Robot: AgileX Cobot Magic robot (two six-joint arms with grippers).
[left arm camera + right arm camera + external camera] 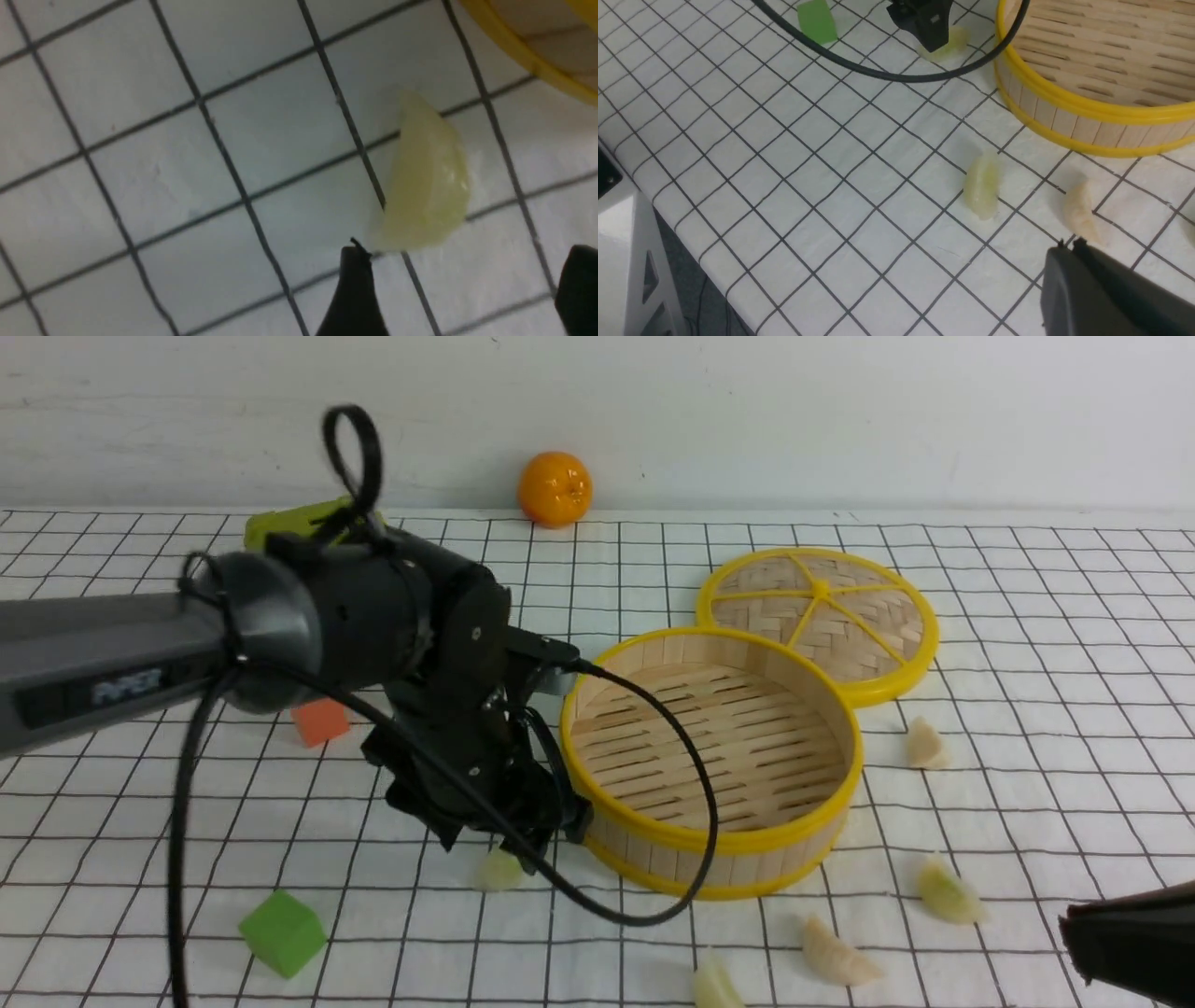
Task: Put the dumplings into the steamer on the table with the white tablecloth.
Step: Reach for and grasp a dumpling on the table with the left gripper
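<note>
The table (168, 859) carries the white tablecloth (1027, 616), printed with a thin black grid, before a plain pale wall (840, 411). In the front view we count one steamer (719, 863), one woven lid (822, 616) touching its far rim, one orange (555, 488), one orange cube (320, 721), one green cube (282, 931) and five dumplings, all on the cloth outside the steamer. The first dumpling (499, 870) lies beneath the left arm (280, 616), just beside the steamer's near wall. A second dumpling (926, 744) lies to the steamer's right. A third dumpling (948, 893), a fourth dumpling (836, 954) and a fifth dumpling (714, 985) lie in front of it. The one legible marking reads "PiPER", on the left arm. In the left wrist view we count one pale yellow-green dumpling on the cloth, just ahead of the left gripper (467, 289), whose jaws stand released, wide apart and grasping nothing. In the right wrist view we count three whole dumplings, one green cube and the steamer. The right gripper (1071, 247) is high above the table, its jaws clenched together on nothing.
</note>
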